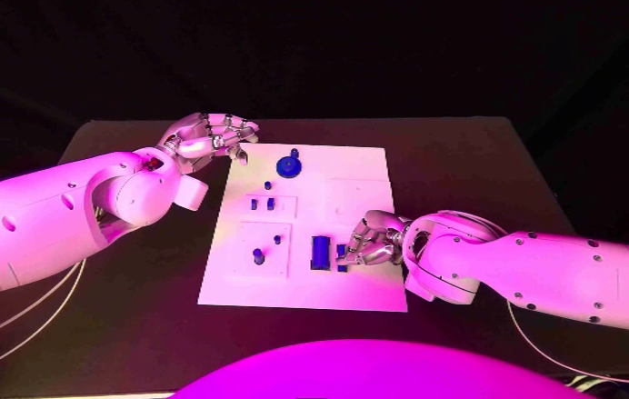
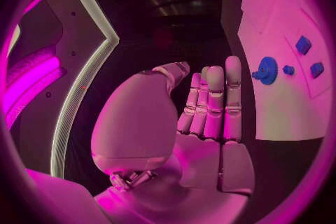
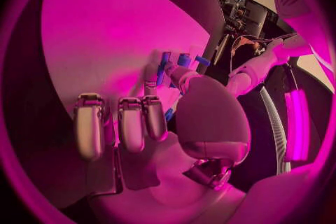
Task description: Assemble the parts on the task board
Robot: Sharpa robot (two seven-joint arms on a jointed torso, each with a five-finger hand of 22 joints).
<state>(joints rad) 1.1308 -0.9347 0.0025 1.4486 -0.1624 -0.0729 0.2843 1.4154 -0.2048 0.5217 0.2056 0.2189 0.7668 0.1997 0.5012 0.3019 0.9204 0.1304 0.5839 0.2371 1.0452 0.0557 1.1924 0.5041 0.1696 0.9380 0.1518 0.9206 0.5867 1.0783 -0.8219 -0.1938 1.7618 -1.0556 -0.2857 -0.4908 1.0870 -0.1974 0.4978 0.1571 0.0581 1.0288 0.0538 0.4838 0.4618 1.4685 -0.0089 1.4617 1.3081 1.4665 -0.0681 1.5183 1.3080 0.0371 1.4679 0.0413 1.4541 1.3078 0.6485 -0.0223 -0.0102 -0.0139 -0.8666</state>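
The white task board (image 1: 354, 194) lies mid-table. On it are a round blue knob (image 1: 290, 164), a small peg (image 1: 269, 184), two small pieces (image 1: 263, 204) in a raised plate, another piece (image 1: 258, 255) and a long blue block (image 1: 320, 252). My right hand (image 1: 371, 240) hovers over the board's right side, thumb and a finger pinching a small blue part (image 1: 342, 254) beside the long block. In the right wrist view the fingertips (image 3: 150, 79) meet among blue pieces (image 3: 183, 59). My left hand (image 1: 207, 137) hovers off the board's far left corner, holding nothing, its fingers (image 2: 213, 101) partly curled.
The black table (image 1: 131, 326) shows around the board on all sides. In the left wrist view the board (image 2: 280, 112) lies beside the left hand (image 2: 203, 123), with the round knob (image 2: 266, 70) and small pieces (image 2: 303, 44) on it.
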